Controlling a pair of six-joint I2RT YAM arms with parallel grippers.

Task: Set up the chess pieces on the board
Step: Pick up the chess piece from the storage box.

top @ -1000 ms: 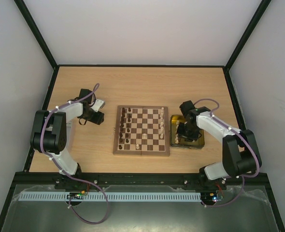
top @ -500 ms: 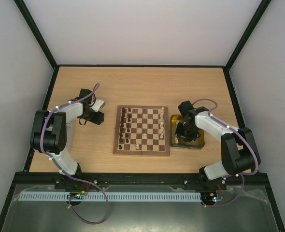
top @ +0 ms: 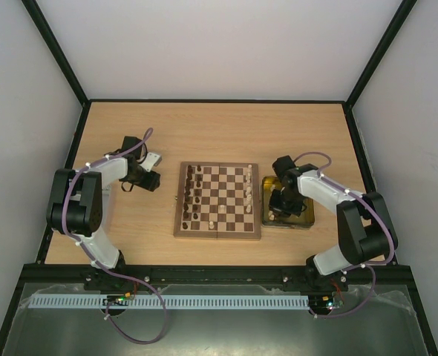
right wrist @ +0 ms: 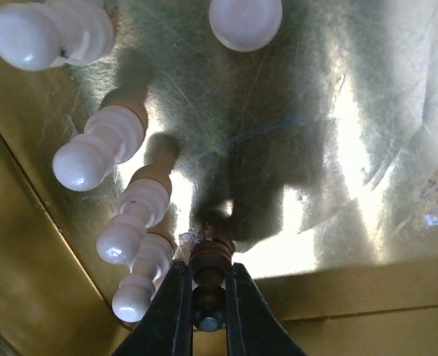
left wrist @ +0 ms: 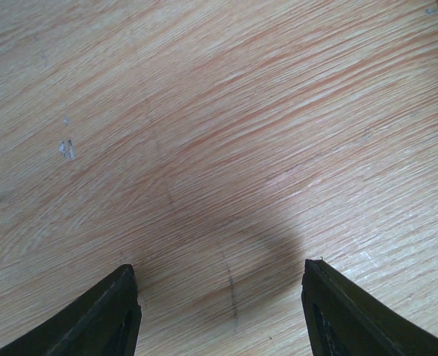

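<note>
Right end effector (right wrist: 208, 300) clamped on dark-brown turned wooden chess piece (right wrist: 210, 256).
Inside yellow metal tray (right wrist: 338, 297), beside cream pieces (right wrist: 100, 148); left end effector (left wrist: 220, 300) apart over light wooden counter (left wrist: 204, 111).

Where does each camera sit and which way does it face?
Top external: above and behind, looking down at board; left arm, right arm show.
Left wrist: looks down at table wood; open left end effector shows.
Right wrist: looks into yellow tray; right end effector shut on dark piece.
Shared: top and right wrist both show the yellow tray.
</note>
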